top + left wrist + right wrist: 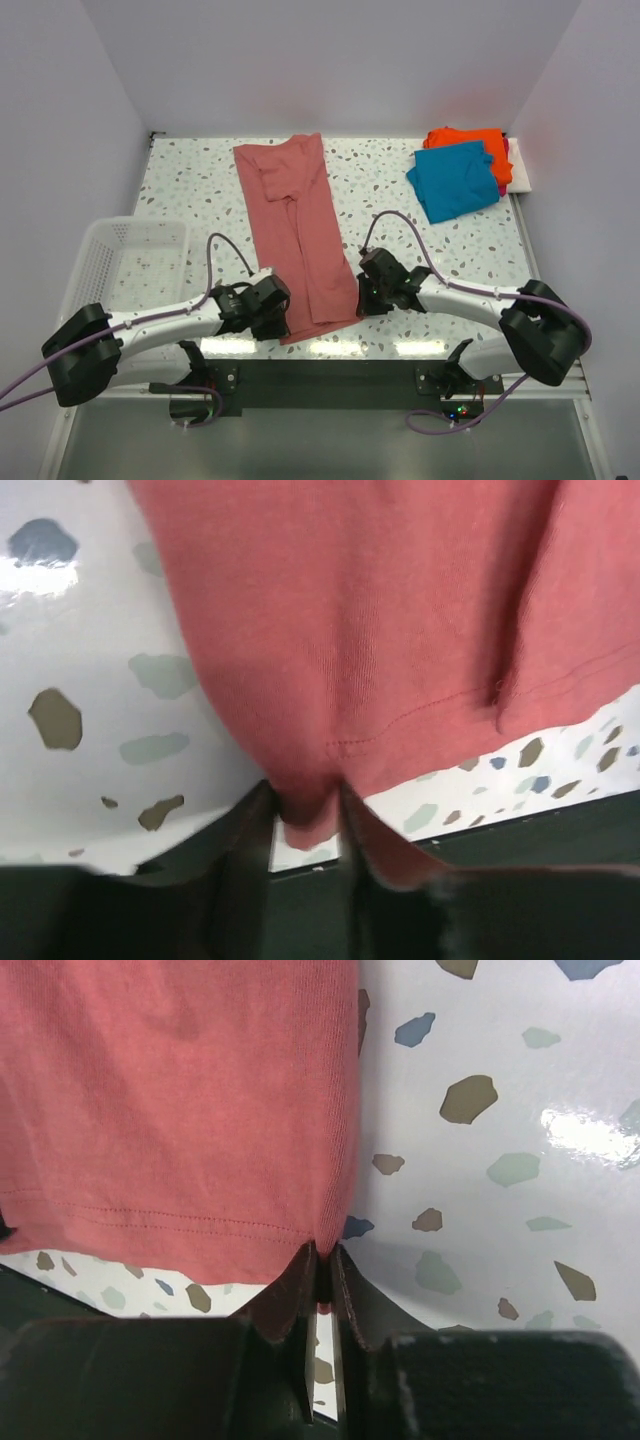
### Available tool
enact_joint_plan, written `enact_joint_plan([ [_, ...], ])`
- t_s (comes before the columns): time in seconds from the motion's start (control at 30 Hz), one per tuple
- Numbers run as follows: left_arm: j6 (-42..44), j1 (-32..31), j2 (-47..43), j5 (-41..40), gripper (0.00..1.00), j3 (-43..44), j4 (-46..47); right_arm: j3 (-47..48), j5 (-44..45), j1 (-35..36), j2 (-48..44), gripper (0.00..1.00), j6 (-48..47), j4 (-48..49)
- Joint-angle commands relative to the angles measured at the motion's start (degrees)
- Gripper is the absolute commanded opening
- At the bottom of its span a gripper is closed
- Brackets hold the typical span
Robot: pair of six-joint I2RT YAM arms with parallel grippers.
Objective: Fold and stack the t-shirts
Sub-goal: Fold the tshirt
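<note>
**Both claws on the near hem of the red shirt**

From the overhead view I see the dusty-red t-shirt (295, 225) lying as a long narrow strip down the middle of the worktop (200, 190), collar end toward the far wall and hem close to the near edge. It lies mostly flat, with a sleeve folded in near the top.

My left claw (268, 305) is at the hem's left corner. Its wrist camera shows the two fingers (250, 825) a little apart, with a bunched fold of red cloth gripped between them right at the stitched hem.

My right claw (372, 290) is at the opposite corner. In its wrist view the fingers (290, 1295) are pressed almost together, pinching the shirt's side edge just at the hem line, with speckled worktop bare to the right of it.

At the far right corner the teal-blue t-shirt (455, 180) lies folded, overlapping the orange t-shirt (470, 140) behind it. A thin sliver of the magenta t-shirt (503, 186) peeks out at the stack's right side. The white mesh basket (120, 260) stands at the left edge of the worktop, well apart from the shirts.
</note>
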Motion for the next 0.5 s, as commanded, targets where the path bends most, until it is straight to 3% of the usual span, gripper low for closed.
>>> enact_joint_plan([
  [0.0,-2.0,-1.4,2.6,1.3,0.31,-2.8,2.4,-1.8,-0.9,0.1,-1.3,0.08,1.2,0.7],
  [0.03,-2.1,-1.7,2.5,1.6,0.24,-2.7,2.2,-2.4,-1.1,0.0,-1.8,0.06,1.4,0.6],
  [0.07,-2.2,-2.0,2.4,1.7,0.11,-2.7,1.9,-2.7,-1.3,0.1,-2.5,0.03,1.9,0.6],
  [0.13,-2.5,-2.7,1.7,1.9,0.0,-2.7,0.5,-4.6,-1.6,0.4,-4.9,0.0,2.5,0.7],
  [0.23,-2.7,-3.9,-0.1,2.6,0.0,-2.3,-2.4,-7.9,-2.7,1.3,-9.5,0.0,4.4,1.3],
  [0.47,-3.6,-6.6,-6.9,0.7,0.0,1.8,-12.3,-9.2,3.4,11.3,-19.1,0.0,9.6,-3.7],
])
